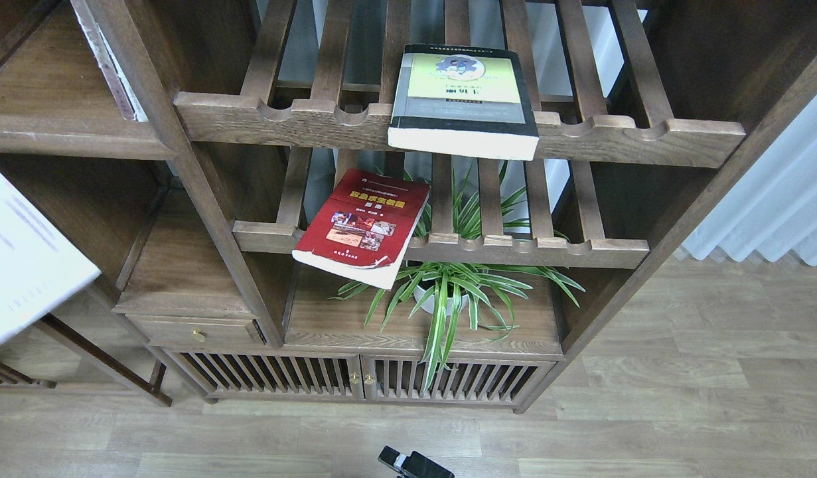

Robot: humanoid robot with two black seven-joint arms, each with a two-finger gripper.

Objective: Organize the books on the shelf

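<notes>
The thick black-edged book with a yellow-green cover (462, 99) lies flat on the upper slatted rack, its page edge overhanging the front rail. The red book with photos (363, 227) lies tilted on the lower slatted rack, its corner hanging over the rail. The pale lavender-white book (23, 265) is at the far left edge, large and partly cut off, in front of the solid dark-brown shelf (63, 136). My left gripper is out of view. A small black part of my right gripper (413, 465) shows at the bottom edge; its fingers cannot be told apart.
A spider plant in a white pot (448, 292) stands on the solid board under the lower rack. A drawer with a brass knob (197, 335) and slatted cabinet doors (355, 378) lie below. White curtain (780, 199) at right, wooden floor in front.
</notes>
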